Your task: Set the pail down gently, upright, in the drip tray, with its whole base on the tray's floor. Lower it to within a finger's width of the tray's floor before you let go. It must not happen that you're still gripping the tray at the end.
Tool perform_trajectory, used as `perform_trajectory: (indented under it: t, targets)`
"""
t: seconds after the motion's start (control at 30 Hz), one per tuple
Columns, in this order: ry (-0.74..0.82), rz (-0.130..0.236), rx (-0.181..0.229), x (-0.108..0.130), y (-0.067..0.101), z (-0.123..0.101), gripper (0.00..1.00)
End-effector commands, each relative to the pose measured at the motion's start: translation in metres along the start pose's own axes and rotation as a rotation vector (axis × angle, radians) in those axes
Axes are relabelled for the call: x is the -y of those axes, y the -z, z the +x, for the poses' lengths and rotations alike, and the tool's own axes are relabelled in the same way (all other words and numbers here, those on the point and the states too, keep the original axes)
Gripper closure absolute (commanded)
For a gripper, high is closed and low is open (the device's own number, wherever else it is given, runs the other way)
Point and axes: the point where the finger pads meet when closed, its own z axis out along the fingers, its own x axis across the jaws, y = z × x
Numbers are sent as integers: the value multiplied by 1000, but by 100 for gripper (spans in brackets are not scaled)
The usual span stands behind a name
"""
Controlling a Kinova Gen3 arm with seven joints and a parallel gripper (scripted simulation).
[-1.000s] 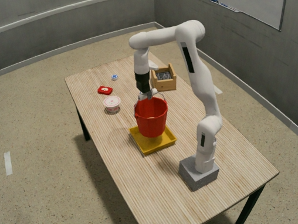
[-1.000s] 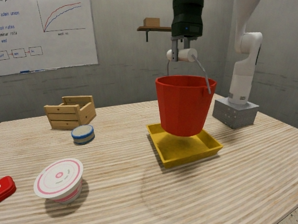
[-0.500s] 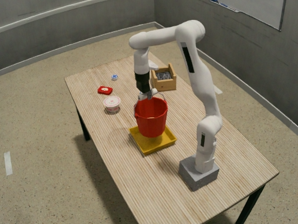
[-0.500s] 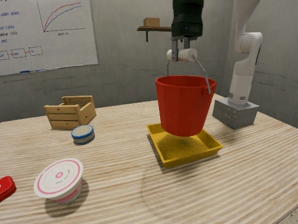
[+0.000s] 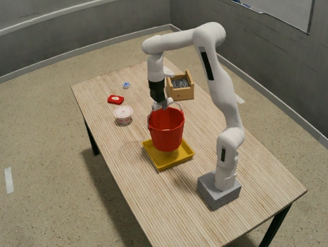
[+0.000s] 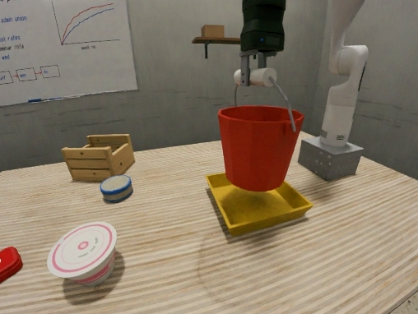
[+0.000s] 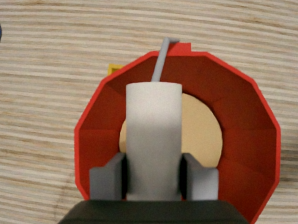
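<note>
A red pail point(image 5: 166, 130) point(image 6: 257, 148) point(image 7: 235, 120) hangs upright by its wire handle. My gripper point(image 5: 163, 105) point(image 6: 253, 76) point(image 7: 154, 169) is shut on the handle's white grip point(image 6: 260, 76) point(image 7: 153, 130). The pail hangs over the yellow drip tray point(image 5: 161, 163) point(image 6: 267, 214), with its base a little above the tray's floor and not touching it. A shadow lies on the tray floor below the pail. In the wrist view only a yellow corner of the tray point(image 7: 114, 68) shows past the pail's rim.
A wooden crate point(image 5: 180, 85) point(image 6: 99, 157) stands at the back. A white and pink tub point(image 5: 123, 114) point(image 6: 82, 253), a red tin point(image 5: 115, 99) point(image 6: 8, 262) and a small blue and white tin point(image 5: 126, 85) point(image 6: 117, 188) lie to the left. The arm's grey base point(image 5: 219, 192) point(image 6: 329, 158) stands to the right.
</note>
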Motion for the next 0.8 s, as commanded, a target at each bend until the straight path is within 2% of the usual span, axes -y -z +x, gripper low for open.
perform_trajectory:
  t: [0.0,0.77]
  targets:
    - [0,0,2,0,1,0,100]
    - [0,0,2,0,-5,0,100]
